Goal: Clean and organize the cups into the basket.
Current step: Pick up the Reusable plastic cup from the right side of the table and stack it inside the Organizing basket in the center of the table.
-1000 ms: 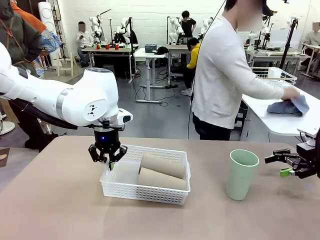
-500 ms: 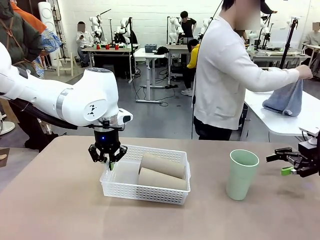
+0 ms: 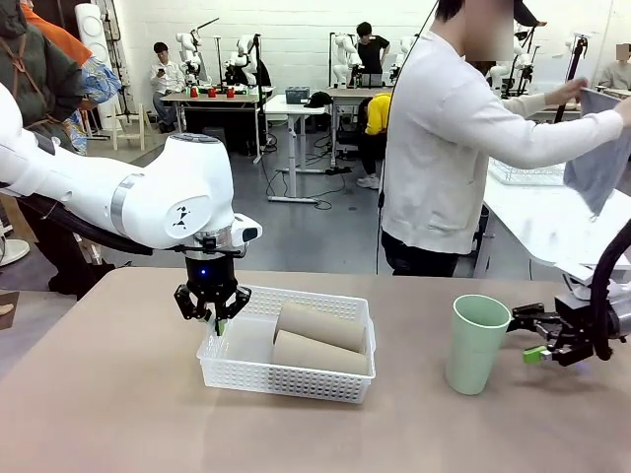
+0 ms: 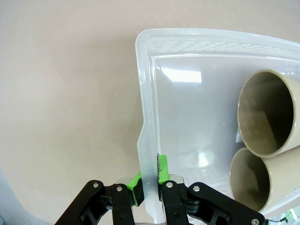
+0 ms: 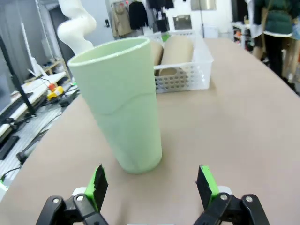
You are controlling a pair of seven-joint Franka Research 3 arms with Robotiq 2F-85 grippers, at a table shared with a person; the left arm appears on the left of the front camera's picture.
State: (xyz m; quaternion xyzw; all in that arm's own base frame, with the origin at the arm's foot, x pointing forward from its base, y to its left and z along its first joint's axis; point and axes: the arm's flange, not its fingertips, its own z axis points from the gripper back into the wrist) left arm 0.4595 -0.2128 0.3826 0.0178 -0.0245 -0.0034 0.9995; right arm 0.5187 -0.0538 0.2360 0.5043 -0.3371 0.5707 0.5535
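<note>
left gripper [image 3: 210, 317]: clamps left end wall of shallow white lattice-mesh plastic basket [image 3: 296, 379]. right gripper [image 3: 527, 333]: stands open, just beside upright pale mint tapered cup [image 3: 475, 345]. inside basket: two tan-brown tapered cups [image 3: 320, 325] lying side by side.

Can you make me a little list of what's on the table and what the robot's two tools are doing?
Basket: white, on the table
Brown cups: two, lying side by side in the basket
Green cup: upright on the table, outside the basket
Left tool: shut on the basket's left end wall
Right tool: open, aimed at the green cup, not touching it
Person: at the far side, turned away, holding up a grey-blue cloth
</note>
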